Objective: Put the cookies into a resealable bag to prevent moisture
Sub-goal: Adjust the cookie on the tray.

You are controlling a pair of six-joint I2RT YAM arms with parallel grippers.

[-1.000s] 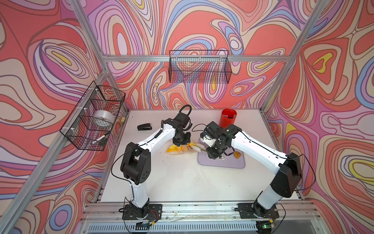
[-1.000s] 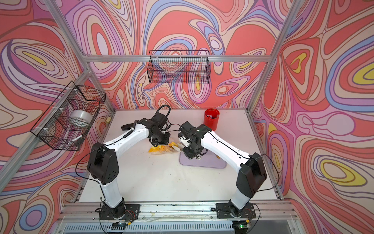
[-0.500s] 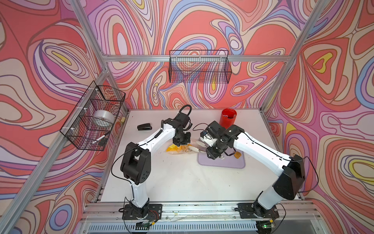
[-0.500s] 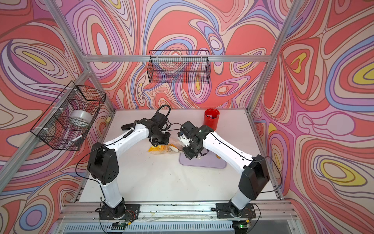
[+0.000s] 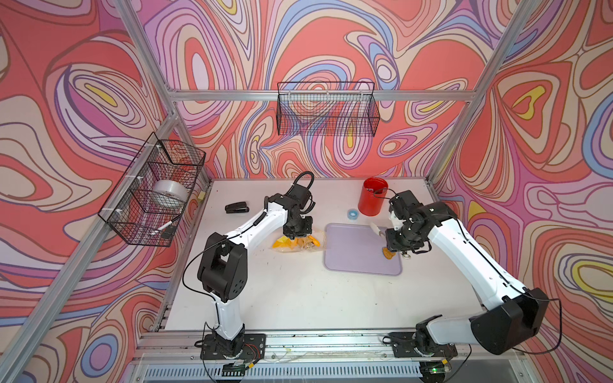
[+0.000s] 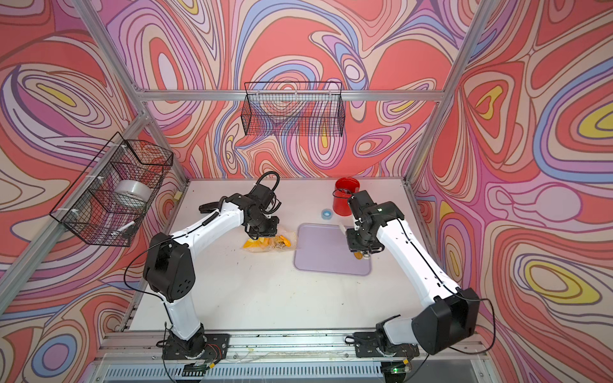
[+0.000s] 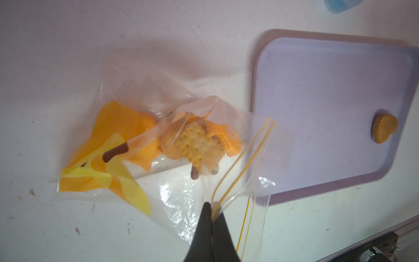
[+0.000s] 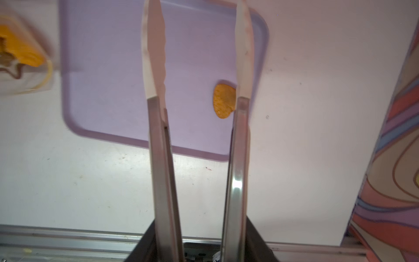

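Our right jaws, gripping the tongs (image 8: 155, 56) with tips apart, have swung back from the resealable bag (image 5: 298, 243), centre frame, to the 1 cookie (image 5: 386, 253) left on the tray (image 5: 351, 252), right of centre. Left jaws stay pinched on its zip edge.

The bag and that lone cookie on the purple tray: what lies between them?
Only bare tray surface: the left wrist view shows nothing between the bag and the lone cookie.
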